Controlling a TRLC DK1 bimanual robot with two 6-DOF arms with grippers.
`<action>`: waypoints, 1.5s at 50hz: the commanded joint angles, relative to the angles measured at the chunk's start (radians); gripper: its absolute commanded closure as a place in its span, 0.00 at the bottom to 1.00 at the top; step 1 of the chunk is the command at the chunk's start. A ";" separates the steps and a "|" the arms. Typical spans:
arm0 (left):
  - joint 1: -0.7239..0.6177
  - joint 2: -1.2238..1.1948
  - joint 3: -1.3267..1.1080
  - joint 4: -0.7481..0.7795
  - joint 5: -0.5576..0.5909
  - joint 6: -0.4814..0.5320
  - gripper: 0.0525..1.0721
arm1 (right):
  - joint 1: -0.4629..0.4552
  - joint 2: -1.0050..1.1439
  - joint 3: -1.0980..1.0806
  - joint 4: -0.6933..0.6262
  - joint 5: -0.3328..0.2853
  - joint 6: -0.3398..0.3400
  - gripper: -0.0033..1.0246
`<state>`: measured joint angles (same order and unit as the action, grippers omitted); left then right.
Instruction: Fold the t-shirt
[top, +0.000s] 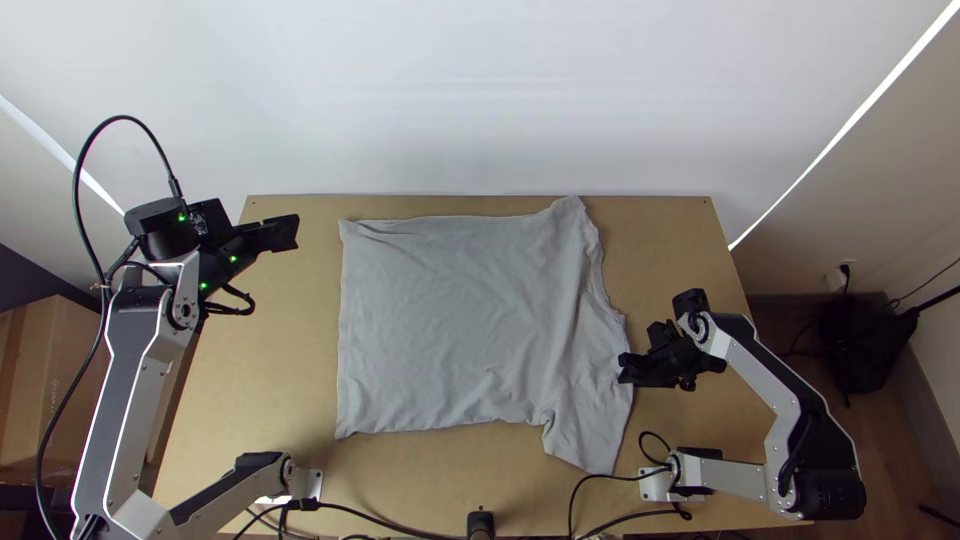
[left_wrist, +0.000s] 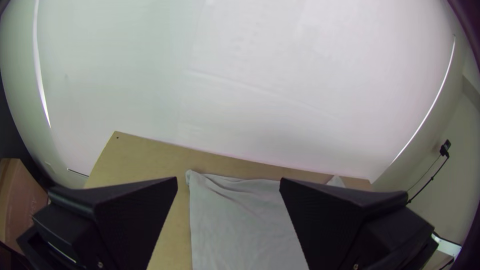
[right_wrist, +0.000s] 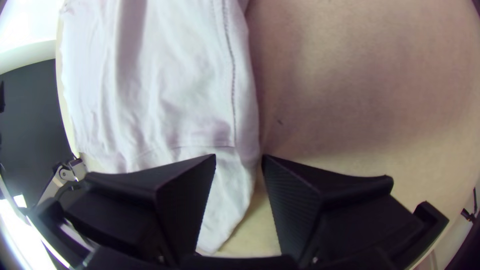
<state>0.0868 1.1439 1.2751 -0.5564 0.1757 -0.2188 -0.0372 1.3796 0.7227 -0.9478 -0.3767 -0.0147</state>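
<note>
One t-shirt (top: 460, 320), two arms (top: 128, 390) — perhaps one box (top: 62, 365)

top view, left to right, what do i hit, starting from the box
Cardboard box → left pincer → grey t-shirt → right pincer, its fingertips at the shirt's right edge → black object on the floor

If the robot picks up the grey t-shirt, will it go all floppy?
Most likely floppy: the t-shirt has soft wrinkles. It looks light too, lying thin on the table. It probably won't roll, because it's spread out flat.
</note>
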 joint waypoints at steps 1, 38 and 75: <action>0.010 -0.016 -0.020 -0.016 0.007 0.029 0.04 | 0.007 0.009 -0.028 0.035 0.027 0.009 0.80; -0.044 -0.036 -0.151 -0.878 0.166 0.575 0.06 | 0.008 -0.042 -0.060 0.072 0.067 0.010 0.97; -0.453 -0.059 -0.500 -0.794 -0.024 0.472 0.14 | 0.007 -0.042 -0.060 0.073 0.067 0.010 0.97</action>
<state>-0.3161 1.0721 0.8146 -1.3716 0.1741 0.2970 -0.0330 1.3518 0.6922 -0.8722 -0.3218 -0.0086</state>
